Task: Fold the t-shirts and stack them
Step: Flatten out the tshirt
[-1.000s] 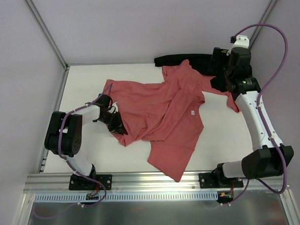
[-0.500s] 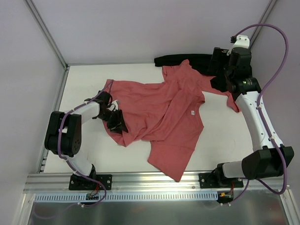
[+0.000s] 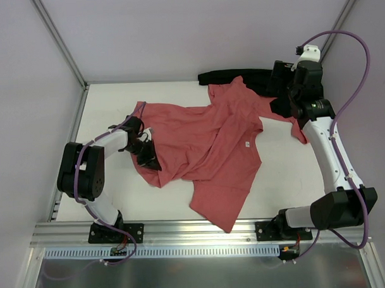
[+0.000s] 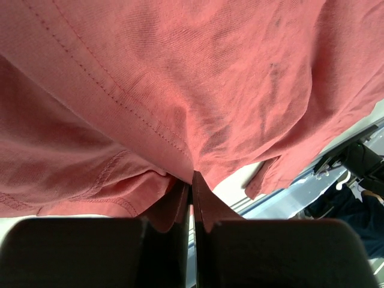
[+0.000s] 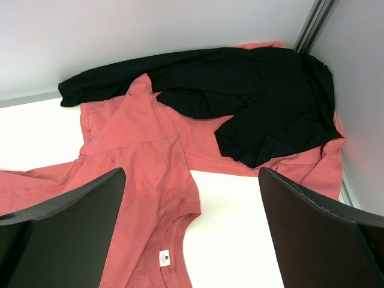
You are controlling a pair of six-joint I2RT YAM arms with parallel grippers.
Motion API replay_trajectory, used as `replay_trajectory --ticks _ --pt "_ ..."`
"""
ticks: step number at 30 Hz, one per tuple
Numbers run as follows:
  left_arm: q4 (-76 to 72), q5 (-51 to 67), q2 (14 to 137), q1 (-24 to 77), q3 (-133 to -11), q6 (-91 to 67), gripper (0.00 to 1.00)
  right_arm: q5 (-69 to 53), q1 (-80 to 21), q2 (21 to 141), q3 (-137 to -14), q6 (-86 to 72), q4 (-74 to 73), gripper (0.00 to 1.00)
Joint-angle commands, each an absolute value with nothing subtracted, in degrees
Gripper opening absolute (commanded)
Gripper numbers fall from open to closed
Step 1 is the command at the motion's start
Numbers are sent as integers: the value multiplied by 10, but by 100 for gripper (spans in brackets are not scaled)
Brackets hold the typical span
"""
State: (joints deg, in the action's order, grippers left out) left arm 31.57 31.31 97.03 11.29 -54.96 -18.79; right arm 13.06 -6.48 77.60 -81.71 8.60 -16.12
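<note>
Shirts [image 3: 211, 143] of salmon red lie crumpled across the middle of the table [image 3: 109, 102], one reaching its far right corner under a black garment [image 5: 264, 96]. Toward the table's left side, the left gripper [image 4: 192, 180] is pinched tight on a fold of shirt cloth. Over the table's far right corner the right gripper [image 5: 191, 174] gapes wide, holding nothing.

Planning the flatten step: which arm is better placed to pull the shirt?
Left. The left end effector is shut on the salmon t-shirt; the right end effector hovers open by the black garment, empty.
</note>
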Motion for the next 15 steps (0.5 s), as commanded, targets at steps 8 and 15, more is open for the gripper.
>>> replay_trajectory --ticks 8,15 --pt "397 205 885 109 -614 -163 0 137 -67 773 -831 90 -145 99" --pt "412 119 850 77 -672 -163 0 128 -67 786 -834 84 -145 100"
